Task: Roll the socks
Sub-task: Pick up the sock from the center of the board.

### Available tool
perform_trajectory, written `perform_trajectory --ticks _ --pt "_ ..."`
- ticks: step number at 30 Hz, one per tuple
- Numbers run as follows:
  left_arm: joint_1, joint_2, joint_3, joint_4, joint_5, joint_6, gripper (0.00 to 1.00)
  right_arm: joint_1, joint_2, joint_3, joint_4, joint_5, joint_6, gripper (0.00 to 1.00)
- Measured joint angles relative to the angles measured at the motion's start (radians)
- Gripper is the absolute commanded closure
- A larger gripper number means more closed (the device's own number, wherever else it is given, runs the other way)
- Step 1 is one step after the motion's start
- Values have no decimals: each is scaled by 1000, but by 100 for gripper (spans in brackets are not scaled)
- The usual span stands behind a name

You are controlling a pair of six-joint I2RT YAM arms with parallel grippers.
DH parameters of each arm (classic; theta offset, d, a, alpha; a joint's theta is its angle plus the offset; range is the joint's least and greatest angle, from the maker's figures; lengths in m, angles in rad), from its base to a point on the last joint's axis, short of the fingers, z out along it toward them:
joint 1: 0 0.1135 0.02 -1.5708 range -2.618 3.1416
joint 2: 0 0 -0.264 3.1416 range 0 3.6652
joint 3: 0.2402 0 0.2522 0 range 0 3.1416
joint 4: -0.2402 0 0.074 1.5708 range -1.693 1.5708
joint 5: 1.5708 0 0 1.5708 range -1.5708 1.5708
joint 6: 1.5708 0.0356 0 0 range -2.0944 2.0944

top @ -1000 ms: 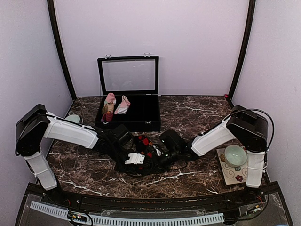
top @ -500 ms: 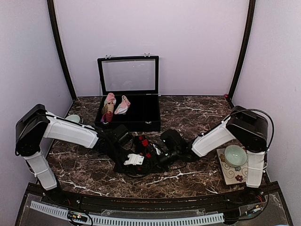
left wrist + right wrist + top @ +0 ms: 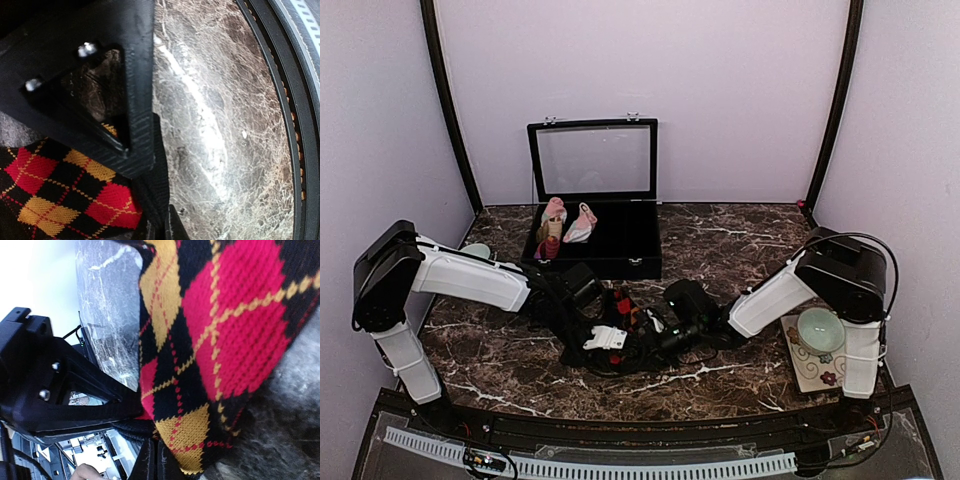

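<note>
Both arms reach low over the middle of the dark marble tabletop (image 3: 740, 240), their tips meeting from left and right.

- Black argyle sock (image 3: 628, 305): bunched on the tabletop between the two arms, near side of the black case (image 3: 595, 268). Red diamonds show among the black hardware.
- Left tool (image 3: 592, 340): down on the sock's near-left part. Left wrist view shows one black finger (image 3: 132, 100) with a triangular cut-out lying on the argyle knit (image 3: 60, 195), marble (image 3: 215, 130) to its right. Second finger not clearly seen; cannot tell whether the tool is apart or clamped.
- Right tool (image 3: 662, 336): at the sock's right side. Right wrist view is mostly filled by the knit (image 3: 225, 330), very close to the lens, with one finger (image 3: 75, 405) against its edge. The other finger is hidden; state cannot be told.
- Pink sock (image 3: 582, 224): lies inside the open case, far from the arms, just right of an upright roll (image 3: 551, 228).
- Pale bowl (image 3: 820, 328) on a patterned mat (image 3: 815, 372), right; another pale bowl (image 3: 476, 250) behind the left arm.
</note>
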Motion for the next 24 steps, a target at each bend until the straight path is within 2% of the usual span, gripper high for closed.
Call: perform_trajectory --ticks 1,2,4,18,24 --pt "0 0 0 -5 2 0 74 0 1 0 5 -2 2 100" --pt "0 1 0 -11 4 0 68 0 1 0 11 -2 3 100" --pt "0 4 0 -18 11 -6 63 0 1 0 19 -2 5 100" --pt "0 -18 1 -58 6 -4 64 0 21 -4 50 -3 25 100" --pt "0 -17 63 -89 19 -3 68 0 37 -5 78 -13 40 100"
